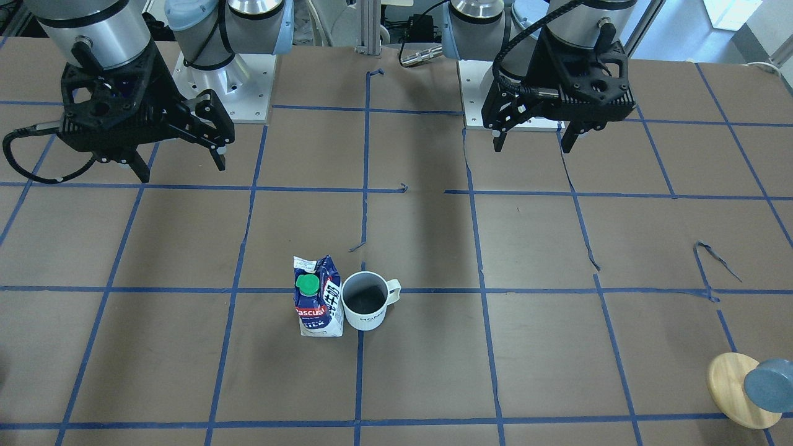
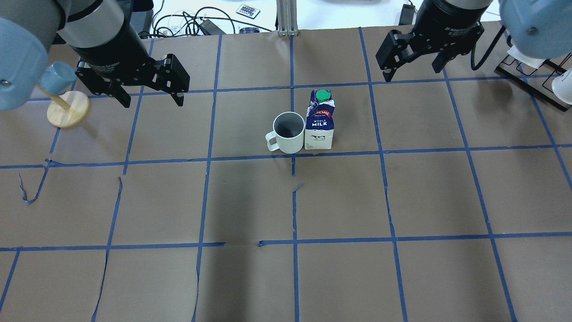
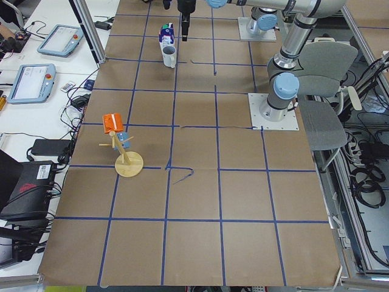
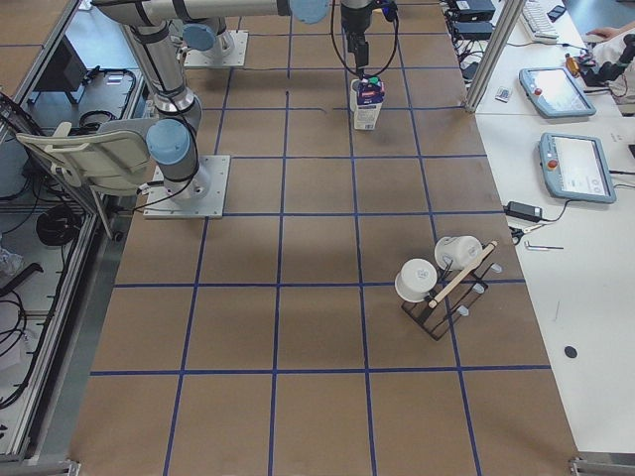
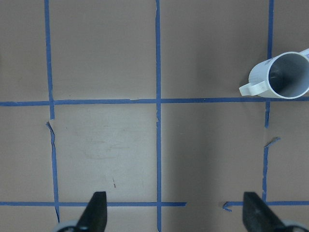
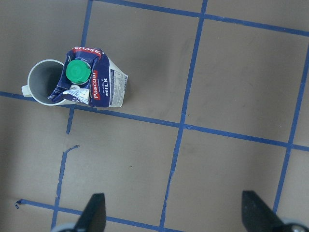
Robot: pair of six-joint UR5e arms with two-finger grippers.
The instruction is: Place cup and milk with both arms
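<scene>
The white cup (image 2: pixel 289 132) with a dark inside stands upright mid-table, its handle pointing toward my left side. The blue and white milk carton (image 2: pixel 320 120) with a green cap stands upright right beside it, touching or nearly touching. Both also show in the front view, cup (image 1: pixel 365 301) and milk (image 1: pixel 319 297). My left gripper (image 2: pixel 152 102) hangs open and empty above the table, well to the left of the cup; its wrist view shows the cup (image 5: pixel 282 76) at the upper right. My right gripper (image 2: pixel 411 72) hangs open and empty to the right of the milk (image 6: pixel 94 82).
A round wooden stand holding a blue-grey cup (image 2: pixel 67 107) sits at the far left, close to my left gripper. A black rack with white cups (image 4: pixel 446 283) stands on my right side. Blue tape lines grid the brown table cover (image 2: pixel 295 201).
</scene>
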